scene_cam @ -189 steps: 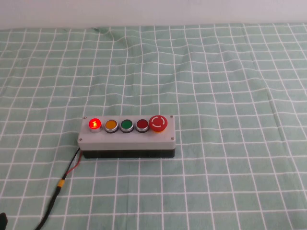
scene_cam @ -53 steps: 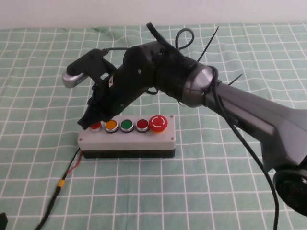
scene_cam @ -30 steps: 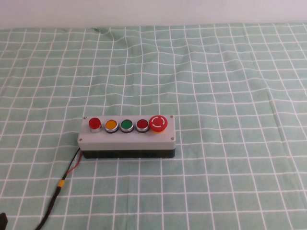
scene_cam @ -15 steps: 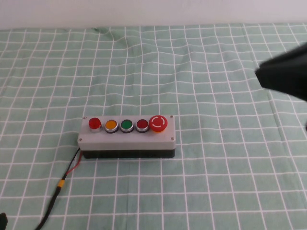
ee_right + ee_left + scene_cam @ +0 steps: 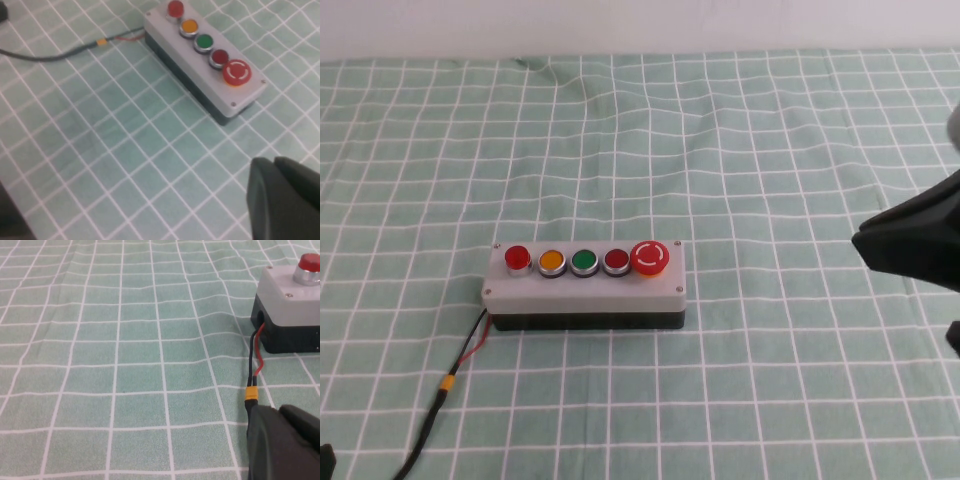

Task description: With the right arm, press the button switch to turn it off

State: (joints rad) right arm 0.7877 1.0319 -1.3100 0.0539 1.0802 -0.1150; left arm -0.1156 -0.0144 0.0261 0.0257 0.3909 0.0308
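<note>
While the button switch [image 5: 518, 258] sits unlit, right gripper [image 5: 910, 245] hovers well off to its right, left gripper [image 5: 282, 442] near the cable [image 5: 254, 371]; fingers shut and empty on both.

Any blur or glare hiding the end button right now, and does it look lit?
High view: even light, button switch sharp, no glow; right arm a dark blur at the right edge. Right wrist view: soft throughout, right gripper blurred in the corner. Left wrist view: crisp cloth, left gripper dark and near.
</note>
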